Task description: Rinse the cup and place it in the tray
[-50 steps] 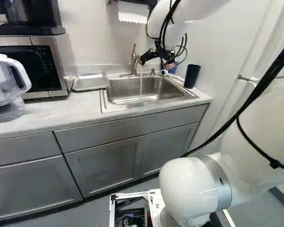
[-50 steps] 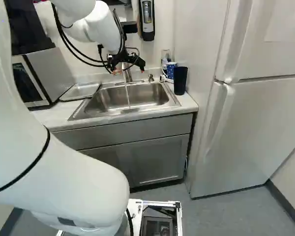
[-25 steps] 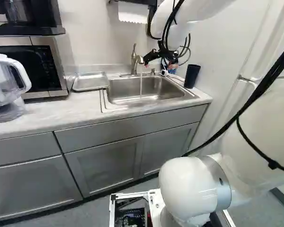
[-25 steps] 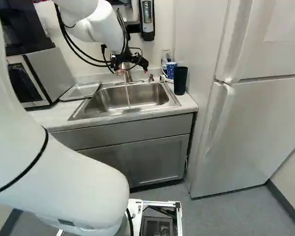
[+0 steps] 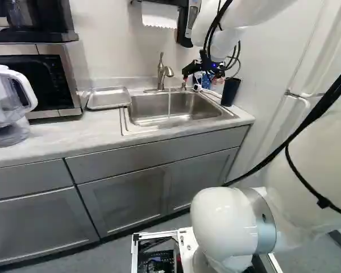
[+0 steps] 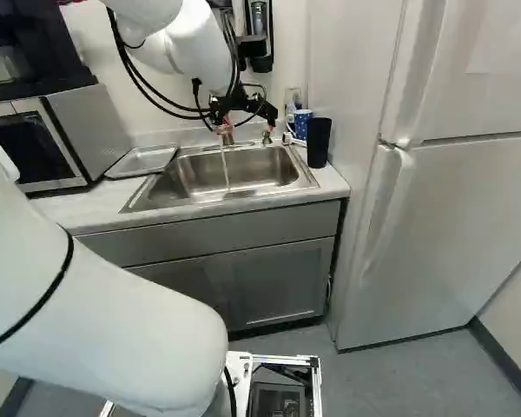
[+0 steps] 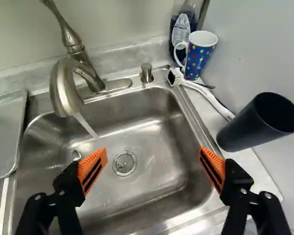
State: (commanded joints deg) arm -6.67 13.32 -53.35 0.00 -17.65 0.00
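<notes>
Here, dark cup (image 7: 250,125) beside sink (image 7: 152,169), outside the spread tool (image 6: 248,128).

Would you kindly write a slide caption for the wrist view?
Open end effector above the sink, faucet running, black cup standing alongside.

Okay, headcount time. Drinking stuff comes to two: one dark tumbler (image 7: 255,122) and one dotted mug (image 7: 196,61). Then it's one tray (image 5: 108,98), one sink (image 7: 161,166), one drain (image 7: 125,162), one faucet (image 7: 66,90) and one stream of water (image 7: 86,126). Also one labelled bottle (image 7: 181,28) and one scrub brush (image 7: 206,93). Appliances, I get three: one microwave (image 5: 31,82), one coffee maker (image 6: 9,65), one fridge (image 6: 469,200). Plus one clear pitcher (image 5: 5,99), one wall dispenser (image 6: 260,22), one hanging paper towel (image 5: 159,15), and one worktop (image 5: 57,136). Three cabinet doors (image 5: 40,227) in the left base view, and one pincer (image 5: 197,74) with two orange pads (image 7: 93,169) lol.
</notes>
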